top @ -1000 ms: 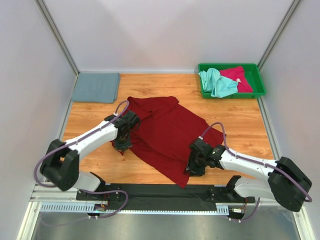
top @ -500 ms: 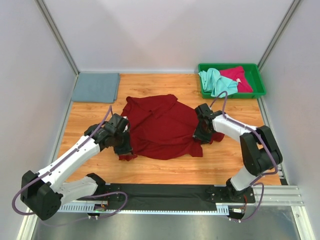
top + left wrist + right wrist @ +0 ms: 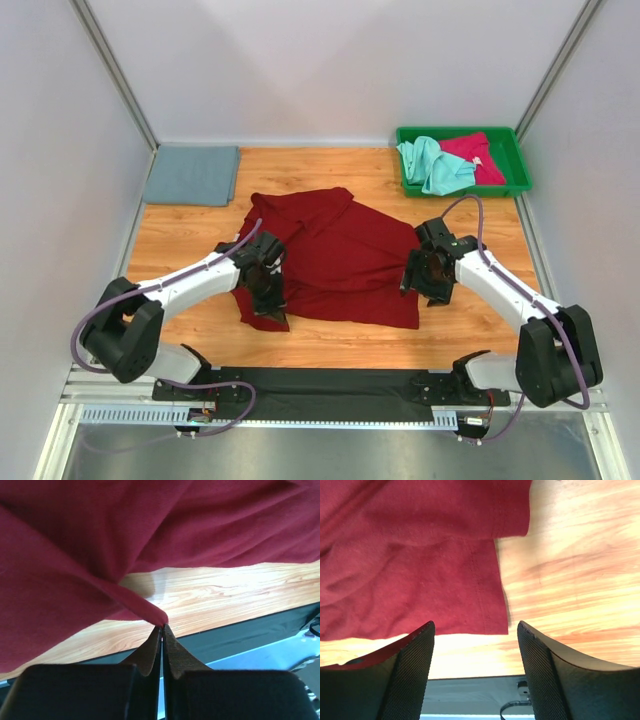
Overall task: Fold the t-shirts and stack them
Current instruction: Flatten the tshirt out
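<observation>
No readable text, labels, brands or numbers anywhere in any view.

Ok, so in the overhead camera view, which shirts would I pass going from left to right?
slate grey-blue shirt → dark red shirt → mint green shirt → pinkish-red shirt; the last two lie in the green tray.

Dark red t-shirt (image 3: 100, 540): cut off by the picture edges in both wrist views; pinched tip concealed between left hand's (image 3: 162, 626) closed fingers. Pinkish-red t-shirt (image 3: 482, 152): partly covered by mint green t-shirt (image 3: 432, 166). Right hand (image 3: 475, 631): fingertips visible and spread apart in top view.
</observation>
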Action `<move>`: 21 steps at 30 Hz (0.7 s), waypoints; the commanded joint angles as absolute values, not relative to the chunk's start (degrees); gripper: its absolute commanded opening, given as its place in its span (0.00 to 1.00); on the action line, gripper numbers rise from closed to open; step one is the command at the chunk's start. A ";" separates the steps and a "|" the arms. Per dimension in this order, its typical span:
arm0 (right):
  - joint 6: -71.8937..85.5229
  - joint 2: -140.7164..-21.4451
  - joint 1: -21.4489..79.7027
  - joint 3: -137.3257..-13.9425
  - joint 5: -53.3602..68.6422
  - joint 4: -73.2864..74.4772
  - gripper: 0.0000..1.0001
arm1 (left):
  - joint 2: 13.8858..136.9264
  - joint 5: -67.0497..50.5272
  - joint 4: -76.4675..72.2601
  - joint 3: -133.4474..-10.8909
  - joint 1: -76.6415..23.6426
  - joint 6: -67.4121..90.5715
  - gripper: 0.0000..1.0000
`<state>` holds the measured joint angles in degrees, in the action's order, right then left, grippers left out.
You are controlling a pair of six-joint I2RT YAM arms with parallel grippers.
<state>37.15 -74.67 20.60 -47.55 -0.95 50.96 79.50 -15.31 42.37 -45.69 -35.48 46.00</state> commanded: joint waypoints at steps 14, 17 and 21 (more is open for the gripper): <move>37.09 -74.00 20.13 -44.30 3.34 50.71 0.70 | 87.78 -2.14 53.94 -58.79 -45.86 49.22 0.60; 37.27 -74.18 20.04 -44.30 2.99 50.80 0.70 | 93.31 2.44 57.82 -62.92 -47.46 51.76 0.58; 36.74 -73.92 19.60 -43.86 2.64 50.80 0.70 | 99.22 7.90 61.43 -68.19 -50.79 52.73 0.53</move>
